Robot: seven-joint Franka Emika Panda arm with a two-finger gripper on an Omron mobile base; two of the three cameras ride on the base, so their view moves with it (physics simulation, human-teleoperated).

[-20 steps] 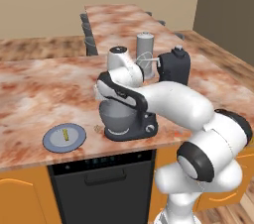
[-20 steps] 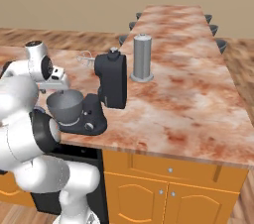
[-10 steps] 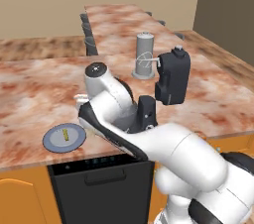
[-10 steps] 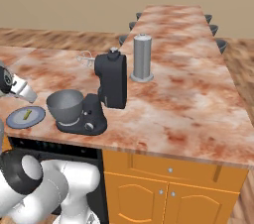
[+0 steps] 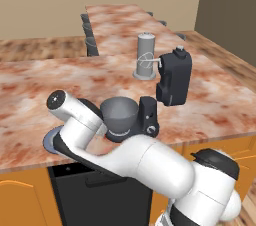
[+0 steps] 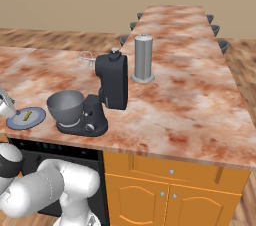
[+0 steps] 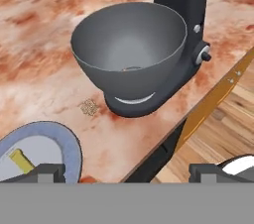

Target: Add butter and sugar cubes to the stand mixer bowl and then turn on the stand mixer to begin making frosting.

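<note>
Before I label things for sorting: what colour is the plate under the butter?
Blue-grey plate, pale-yellow butter; the hand view shows it best.

On the marbled surface (image 6: 175,100), your deep grey metal bowl (image 6: 65,105) sits on the dark stand mixer (image 6: 102,95); the flat round plate (image 6: 27,118) carrying the pale-yellow butter stick (image 6: 27,115) lies left, the tiny sugar-cube clump (image 7: 89,106) between them.

One stand mixer (image 6: 102,97) stands on the counter (image 6: 190,100), with one stand mixer bowl (image 7: 130,49) seated on its base, ahead of the jaws. One blue-grey plate (image 7: 42,148) lies just before the left fingertip, carrying one butter (image 7: 21,160) stick. One small clump of sugar cubes (image 7: 89,107) sits between plate and bowl. One tall grey cylinder (image 6: 143,58) stands far beyond the jaws. Several dark stools (image 5: 89,32) line the far counter edges.
</note>
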